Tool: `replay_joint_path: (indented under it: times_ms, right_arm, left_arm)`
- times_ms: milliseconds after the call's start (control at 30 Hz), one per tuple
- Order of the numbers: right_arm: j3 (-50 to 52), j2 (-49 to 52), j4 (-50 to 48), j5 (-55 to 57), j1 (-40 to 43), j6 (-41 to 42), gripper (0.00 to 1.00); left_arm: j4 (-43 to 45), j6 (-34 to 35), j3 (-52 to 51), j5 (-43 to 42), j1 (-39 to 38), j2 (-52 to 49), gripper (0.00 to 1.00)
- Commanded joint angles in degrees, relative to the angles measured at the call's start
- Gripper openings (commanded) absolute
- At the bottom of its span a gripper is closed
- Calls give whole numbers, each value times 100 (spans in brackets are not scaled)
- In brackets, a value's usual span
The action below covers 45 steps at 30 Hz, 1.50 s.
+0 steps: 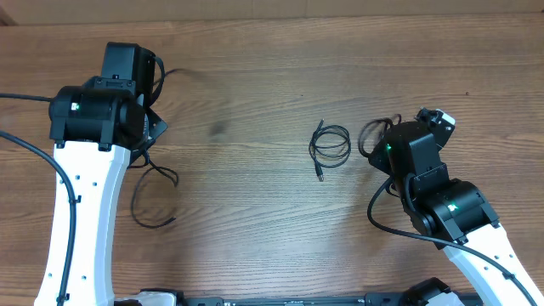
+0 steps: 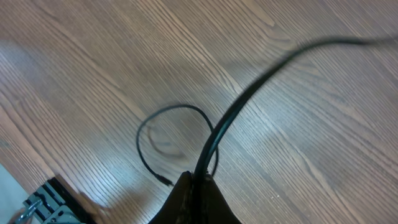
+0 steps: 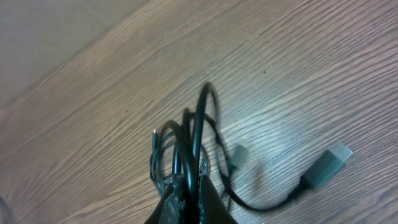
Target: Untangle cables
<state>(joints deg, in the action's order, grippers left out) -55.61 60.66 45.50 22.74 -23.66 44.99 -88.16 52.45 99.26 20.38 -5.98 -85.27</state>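
Two claws clamped on cords, one coil free mid-surface

Left claw (image 2: 198,182) is pinched tight on a black cord (image 2: 249,93) that leaves its tips and runs off toward the upper right, blurred. A thin loop (image 2: 138,140) with a small plug end hangs in the air just under that claw; I cannot tell if it is the same cord. Right claw (image 3: 186,188) is squeezed on a cord bundle (image 3: 198,118), with several black loops poking out past the tips and a grey plug (image 3: 328,167) hanging in the air beside it. Small coil (image 1: 330,144) sits alone on the surface between the arms, near the right claw but apart from it.
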Motion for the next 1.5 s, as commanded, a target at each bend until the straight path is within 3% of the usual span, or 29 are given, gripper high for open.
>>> replay_joint_path:
  times_ms: [0, 133, 400, 633, 900, 967, 1133, 1167, 1200, 1267, 1367, 1467]
  right_arm:
    - [-146, -24, -42, 269, 15, 22, 4]
    - [-146, -20, -170, -199, 15, 20, 4]
    - [-146, -20, -831, -1569, 15, 17, 4]
    - [-146, -20, -898, -1639, 15, 20, 4]
    - [-146, -20, -894, -1644, 15, 20, 4]
    - [-144, -20, -894, -1644, 15, 20, 4]
    - [-144, -20, -839, -1648, 15, 20, 4]
    - [-144, -13, -828, -1648, 15, 20, 4]
    - [-144, -13, -815, -1655, 15, 22, 4]
    - [-136, -9, -811, -1716, 15, 24, 4]
    - [-133, 4, -811, -1775, 15, 28, 4]
    - [-133, 109, -811, -1598, 15, 22, 4]
  left_arm:
    - [9, 160, 85, 120, 7, -22, 4]
    - [181, 28, 85, -568, -7, -22, 4]
    - [1134, -2420, 15, -3724, -273, -90, 4]
    - [922, -2280, 11, -2935, -472, -341, 4]
    - [824, -2444, 11, -3552, -608, -968, 4]
    - [826, -2618, 11, -3698, -662, -1123, 13]
    - [826, -2693, 11, -3768, -697, -1294, 21]
    - [837, -2741, 11, -3829, -697, -1296, 27]
    - [846, -2767, 13, -3866, -697, -1294, 42]
    - [846, -2765, 24, -3869, -697, -1285, 83]
    - [798, -2761, 140, -3871, -616, -1266, 100]
    - [678, -2756, 376, -3893, -466, -1213, 100]
